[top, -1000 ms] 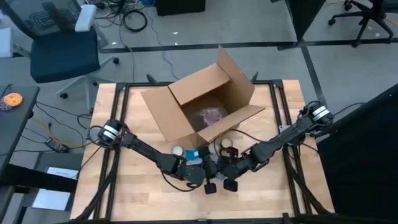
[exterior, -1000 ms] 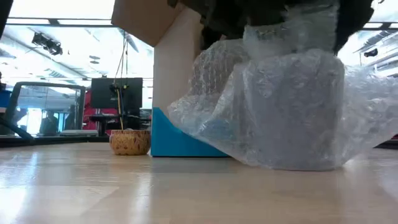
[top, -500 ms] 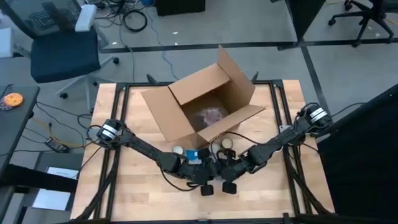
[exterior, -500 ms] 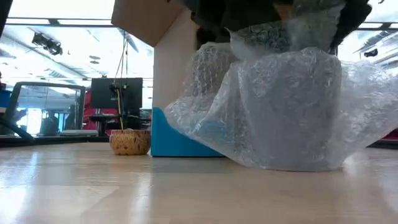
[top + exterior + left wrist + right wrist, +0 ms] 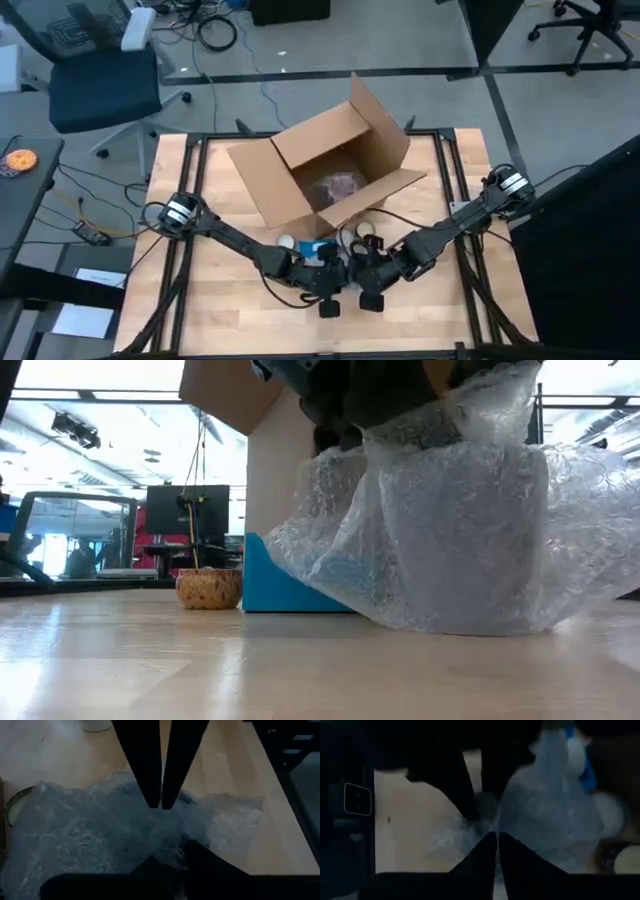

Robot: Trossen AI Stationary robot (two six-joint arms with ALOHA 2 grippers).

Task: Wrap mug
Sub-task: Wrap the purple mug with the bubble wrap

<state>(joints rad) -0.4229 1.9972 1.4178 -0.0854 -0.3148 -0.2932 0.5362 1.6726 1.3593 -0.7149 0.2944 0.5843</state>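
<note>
Woven and round, a small basket (image 5: pixel 209 587) sits far left beside a blue block (image 5: pixel 280 585). Crinkly clear bubble wrap (image 5: pixel 455 535) drapes the mug, hidden on the table's front middle. The left gripper (image 5: pixel 161 806) and right gripper (image 5: pixel 497 836) pinch its gathered top, fingers together.

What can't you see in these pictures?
- Mug: hidden in every view; bubble wrap covers it in the low view.
- Left gripper and right gripper: too small in the high view to tell what they pinch.
- Thing inside the box: a blur in the high view.
- Right wrist view: too dark.
</note>
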